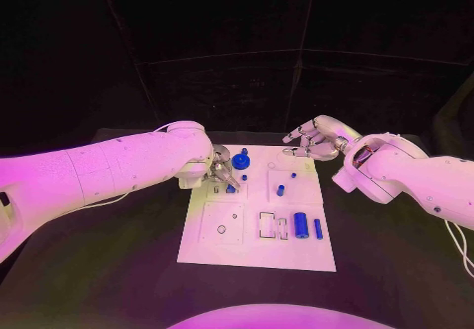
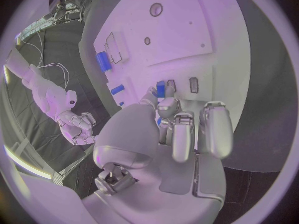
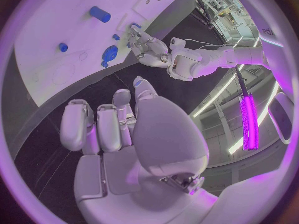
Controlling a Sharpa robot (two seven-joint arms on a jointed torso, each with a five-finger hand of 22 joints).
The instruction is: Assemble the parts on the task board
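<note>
Task board (image 1: 296, 257), mid-table: left hand (image 1: 221, 175) pinches a small blue part (image 1: 230, 188) near its left edge, apparently for seating; right hand (image 1: 314, 142) empty, fingers loosely curled, beyond the far-right corner.

Magenta light washes the scene, brightest on the left arm (image 1: 109, 171) and the task board (image 1: 259, 209), which glares pale. The far background is near black. Both wrist views bend straight edges toward their rims, where detail blurs. A bright magenta light strip (image 3: 248, 122) glows.
</note>
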